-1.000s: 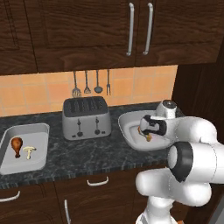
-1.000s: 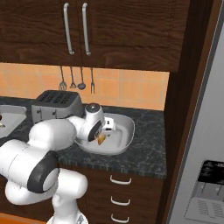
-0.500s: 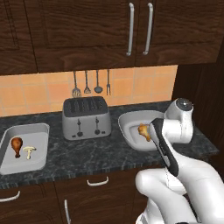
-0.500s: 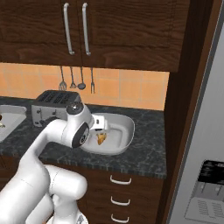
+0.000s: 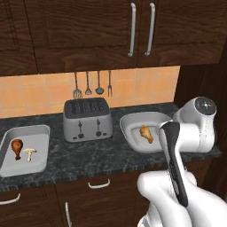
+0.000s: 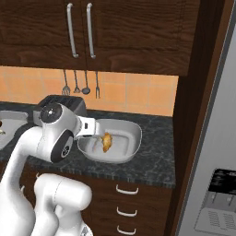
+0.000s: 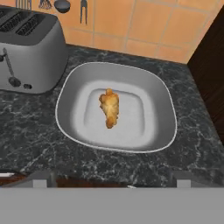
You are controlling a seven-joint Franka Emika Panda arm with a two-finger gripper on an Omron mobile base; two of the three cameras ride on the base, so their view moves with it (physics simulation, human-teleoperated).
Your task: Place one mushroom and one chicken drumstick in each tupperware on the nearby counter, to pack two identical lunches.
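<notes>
A golden chicken drumstick (image 7: pixel 109 108) lies alone in the middle of the rounded tupperware (image 7: pixel 168 114), which sits on the black counter (image 7: pixel 35 127) right of the toaster. My gripper (image 7: pixel 111 179) hovers above the container's near side, open, its fingertips (image 7: pixel 42 178) wide apart with nothing between them. From the left base view the same drumstick (image 5: pixel 146 133) rests in that rounded tupperware (image 5: pixel 128 122). At the far left the rectangular tupperware (image 5: pixel 36 137) holds a reddish-brown drumstick (image 5: pixel 17 147) and a mushroom (image 5: pixel 29 153) side by side.
A silver toaster (image 5: pixel 86 119) stands between the two containers. Utensils (image 5: pixel 93 84) hang on the tiled wall behind it. A dark wood panel (image 6: pixel 193 115) and a fridge (image 6: pixel 216 152) close off the counter's right end. My own arm (image 5: pixel 177 159) covers part of the counter's front edge.
The hand has pulled up and back out of the rounded tupperware, leaving the golden drumstick lying in it. The arm has swung toward the base.
</notes>
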